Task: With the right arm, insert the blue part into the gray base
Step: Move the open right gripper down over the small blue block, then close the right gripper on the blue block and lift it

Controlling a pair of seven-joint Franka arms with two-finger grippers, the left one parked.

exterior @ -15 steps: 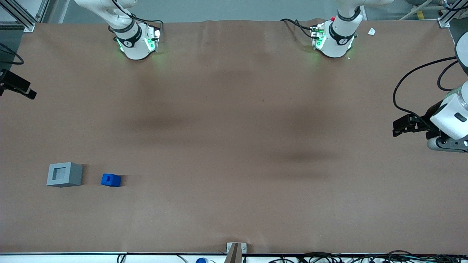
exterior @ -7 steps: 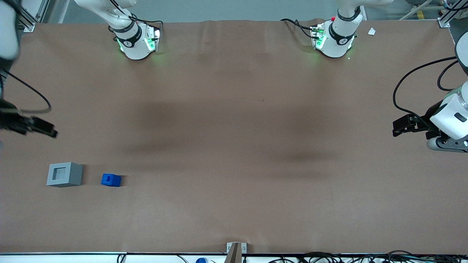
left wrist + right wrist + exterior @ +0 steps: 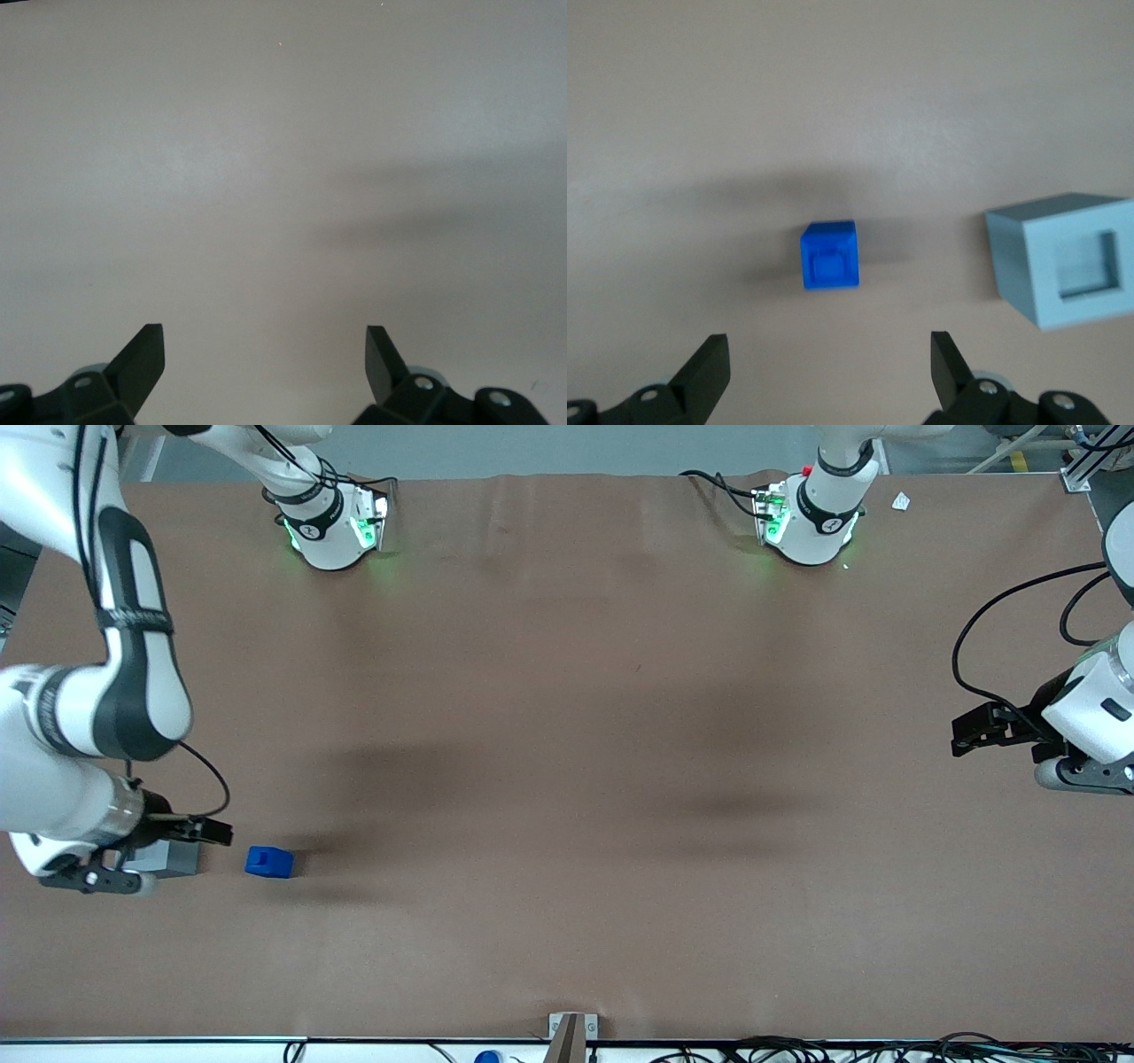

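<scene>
The blue part (image 3: 268, 862) sits on the brown table, beside the gray base (image 3: 173, 857) and a short gap from it. The right arm (image 3: 133, 646) reaches down over the base, and its wrist hides most of the base in the front view. My gripper (image 3: 93, 880) hangs above the table at the base. In the right wrist view the gripper (image 3: 828, 341) is open and empty. There the blue part (image 3: 830, 255) lies ahead of the jaws with its notch up. The gray base (image 3: 1067, 259) stands beside it with its square recess showing.
The brown table cover (image 3: 567, 779) stretches wide toward the parked arm's end. Two arm bases (image 3: 332, 527) stand farthest from the front camera. A small metal bracket (image 3: 571, 1029) sits at the table's near edge.
The right arm has swung in from the table's edge toward the front camera. Its wrist now covers most of the gray base. The blue part and the base have not moved.
</scene>
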